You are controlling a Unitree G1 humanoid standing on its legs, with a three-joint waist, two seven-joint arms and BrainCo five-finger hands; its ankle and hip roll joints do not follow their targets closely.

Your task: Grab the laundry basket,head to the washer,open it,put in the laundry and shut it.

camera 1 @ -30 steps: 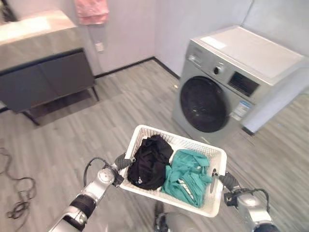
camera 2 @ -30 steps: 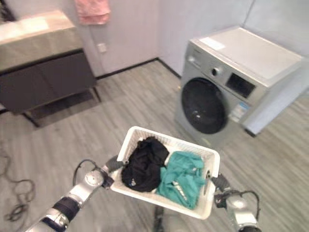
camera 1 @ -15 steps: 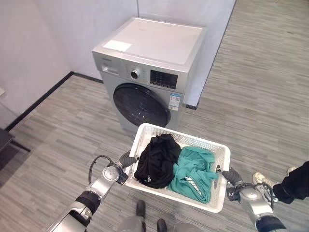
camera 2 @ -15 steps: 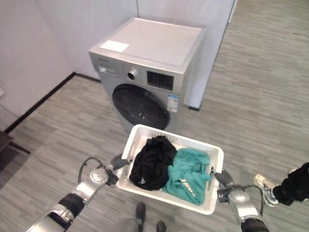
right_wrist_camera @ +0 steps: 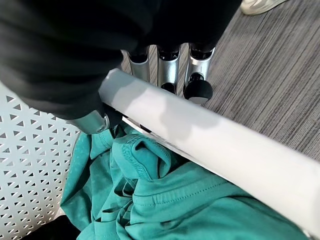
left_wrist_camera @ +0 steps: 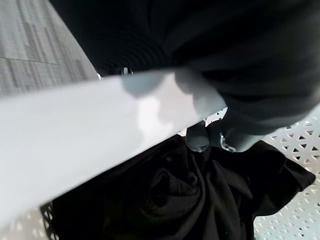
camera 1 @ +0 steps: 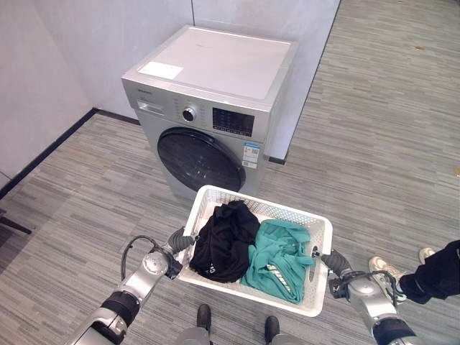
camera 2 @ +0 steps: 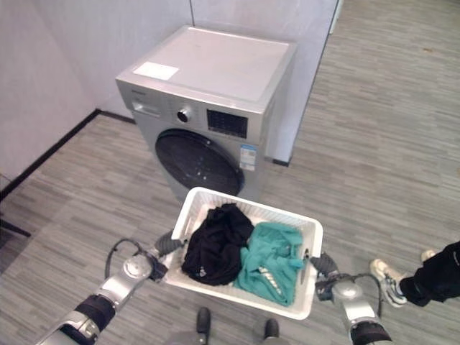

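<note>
I carry a white perforated laundry basket (camera 1: 316,248) in front of me, above the floor. Inside lie a black garment (camera 1: 223,241) on the left and a teal garment (camera 1: 282,257) on the right. My left hand (camera 1: 178,244) is curled round the basket's left rim (left_wrist_camera: 100,125). My right hand (camera 1: 329,261) is curled round the right rim (right_wrist_camera: 210,132), its fingers (right_wrist_camera: 165,67) under it. The silver front-loading washer (camera 1: 208,79) stands just beyond the basket, its round dark door (camera 1: 200,159) shut.
Grey walls run behind and left of the washer, with a dark skirting (camera 1: 43,154) on the left. A person's leg and white shoe (camera 1: 384,264) stand at the right, close to my right arm. Grey plank floor (camera 1: 374,144) lies open to the washer's right.
The camera swung right from the cabinet side, bringing the washer straight ahead and nearer. Both hands kept hold of the basket. A person's leg came into view at the right.
</note>
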